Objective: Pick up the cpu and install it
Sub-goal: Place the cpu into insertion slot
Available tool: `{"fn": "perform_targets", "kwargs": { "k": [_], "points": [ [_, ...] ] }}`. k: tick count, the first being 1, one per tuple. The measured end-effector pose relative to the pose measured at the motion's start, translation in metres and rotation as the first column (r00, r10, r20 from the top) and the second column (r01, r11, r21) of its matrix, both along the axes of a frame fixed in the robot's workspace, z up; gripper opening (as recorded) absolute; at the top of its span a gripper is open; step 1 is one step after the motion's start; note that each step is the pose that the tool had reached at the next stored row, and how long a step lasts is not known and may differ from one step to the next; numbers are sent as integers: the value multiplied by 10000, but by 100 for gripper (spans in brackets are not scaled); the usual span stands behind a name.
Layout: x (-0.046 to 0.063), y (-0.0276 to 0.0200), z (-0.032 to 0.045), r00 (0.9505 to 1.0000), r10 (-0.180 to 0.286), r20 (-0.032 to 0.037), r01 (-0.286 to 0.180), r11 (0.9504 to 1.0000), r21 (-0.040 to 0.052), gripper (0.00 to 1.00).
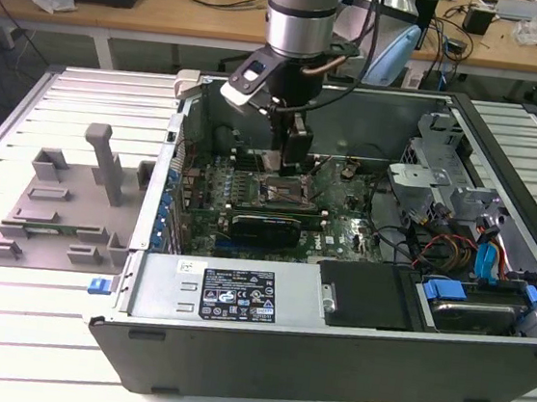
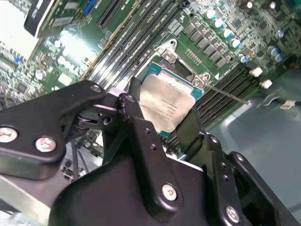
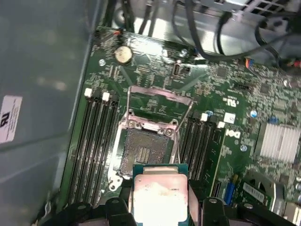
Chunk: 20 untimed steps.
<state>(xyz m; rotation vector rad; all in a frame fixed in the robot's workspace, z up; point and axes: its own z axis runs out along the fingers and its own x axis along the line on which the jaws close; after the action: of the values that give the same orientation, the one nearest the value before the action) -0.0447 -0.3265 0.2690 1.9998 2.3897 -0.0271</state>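
Just above the open socket (image 3: 145, 151), my pincer (image 1: 291, 160) is clamped on the cpu (image 3: 160, 195) by its edges. It looks offset from the socket, so I judge it could land skewed and bend the contacts.

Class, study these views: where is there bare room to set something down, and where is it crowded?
Bare: the white slatted table around the grey plastic fixture and along the open computer case front wall. The metal-framed socket lies open, empty. Crowded: around it, where the black gripper holds the small silver square cpu.
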Motion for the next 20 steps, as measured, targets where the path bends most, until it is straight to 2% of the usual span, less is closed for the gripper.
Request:
{"fn": "perform_targets", "kwargs": {
  "k": [1, 4, 6, 12, 17, 20],
  "points": [
    [0, 0, -10, 9996, -290, 2, 290, 9996, 3, 55],
    [1, 0, -62, 9973, -734, 0, 734, 9973, 6, 55],
    [1, 0, -80, 9941, -1081, -3, 1081, 9941, 36, 55],
    [68, 21, -179, 9928, -1195, -2, 1195, 9928, 26, 55],
    [139, 90, -336, 9903, -1392, 3, 1392, 9903, -19, 55],
    [145, 131, -430, 9892, -1469, 9, 1469, 9891, -59, 55]
  ]
}}
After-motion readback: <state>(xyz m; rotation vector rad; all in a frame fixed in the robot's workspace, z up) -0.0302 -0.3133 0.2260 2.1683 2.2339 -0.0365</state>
